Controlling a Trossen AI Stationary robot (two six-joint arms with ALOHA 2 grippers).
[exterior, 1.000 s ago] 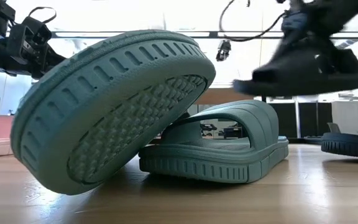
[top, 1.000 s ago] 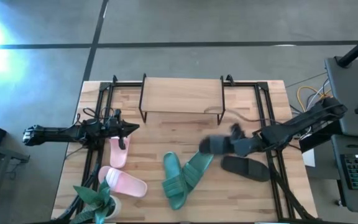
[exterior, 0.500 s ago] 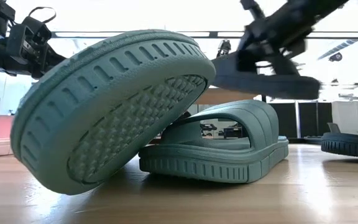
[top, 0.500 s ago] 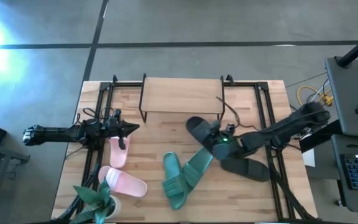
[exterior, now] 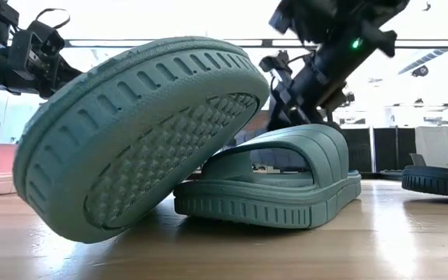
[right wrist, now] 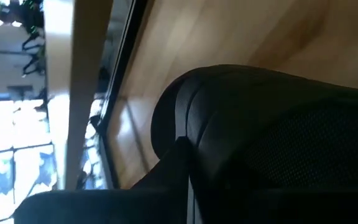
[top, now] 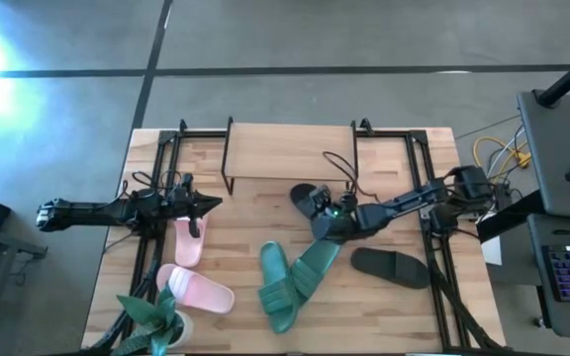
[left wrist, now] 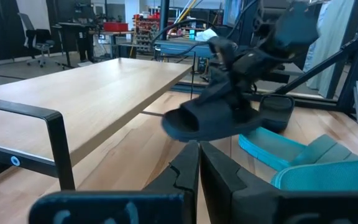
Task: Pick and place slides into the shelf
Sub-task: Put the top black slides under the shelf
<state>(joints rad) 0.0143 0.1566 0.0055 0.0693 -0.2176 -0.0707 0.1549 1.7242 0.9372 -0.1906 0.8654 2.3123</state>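
Note:
My right gripper (top: 332, 216) reaches from the table's right to its middle and is shut on one black slide (top: 308, 200), just in front of the shelf (top: 290, 150). The left wrist view shows that slide (left wrist: 211, 119) in the air beside the shelf's plank (left wrist: 92, 93). The second black slide (top: 391, 265) lies flat on its sole. One teal slide (top: 281, 287) leans its toe end on the other (top: 315, 262). Two pink slides (top: 188, 240) (top: 202, 291) lie by my left gripper (top: 206, 204), which is shut and holds nothing. My right gripper holds the black slide by its strap area (left wrist: 227, 93), coming from above and slanting in from the table's right. The gripper's body hides the fingertips, so the kind of hold cannot be told. The slide is lifted clear of the table, its sole roughly level.
A potted plant (top: 156, 318) stands at the table's near left corner. Black metal frame rails (top: 424, 188) run along both sides of the table. Bare wood lies between the shelf's legs (top: 228, 183) and the teal pair.
My right arm has stretched out toward the table's left and far side, carrying the black slide from above the other black slide to the shelf's front. The slide has turned about on the way. The left arm has kept still.

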